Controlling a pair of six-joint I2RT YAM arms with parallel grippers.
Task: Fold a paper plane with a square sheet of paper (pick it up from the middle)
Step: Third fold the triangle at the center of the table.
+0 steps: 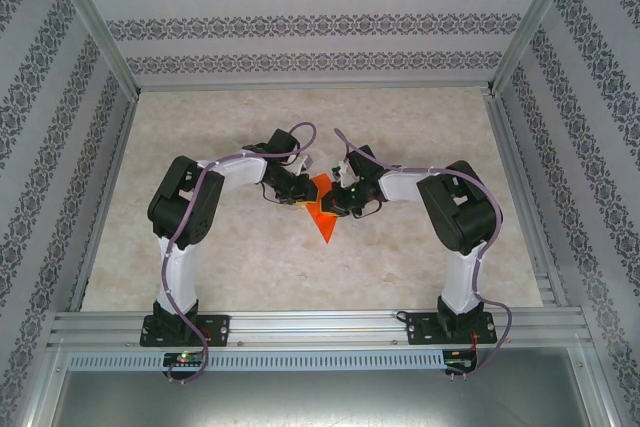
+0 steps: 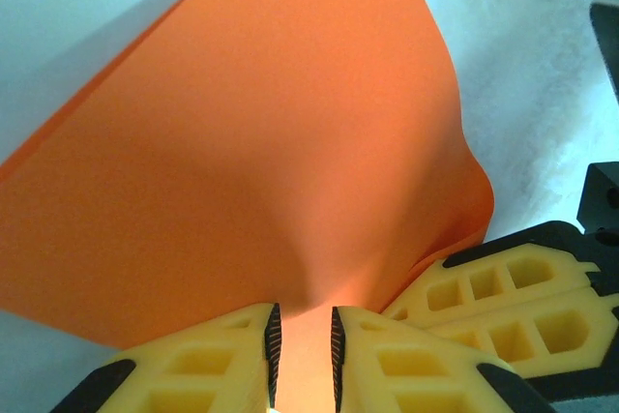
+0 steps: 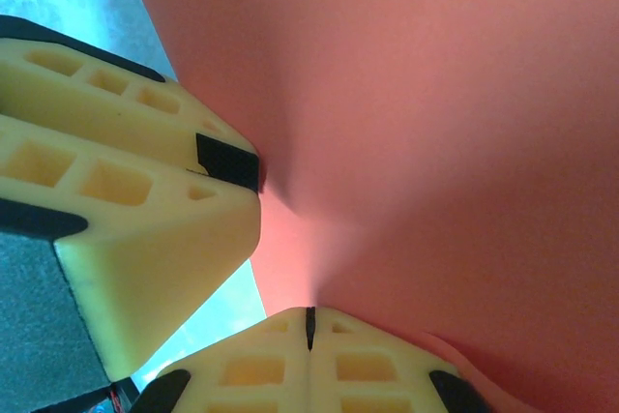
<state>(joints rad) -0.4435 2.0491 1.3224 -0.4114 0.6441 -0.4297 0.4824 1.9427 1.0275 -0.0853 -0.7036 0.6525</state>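
Well ahead of the bases, the paper has the part-open left gripper at its middle and, just beside it, the tightly closed right gripper, its long axis pointed back toward the bases.

Open table around the paper

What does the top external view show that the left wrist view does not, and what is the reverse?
From above: the left arm, the right arm, the table, the patterned walls, and the orange paper's pointed end aimed at the near edge. From the left wrist: the left gripper's ribbed pads with paper between them, and a pucker running into that gap. Shared: the paper, with the right gripper beside the left one.
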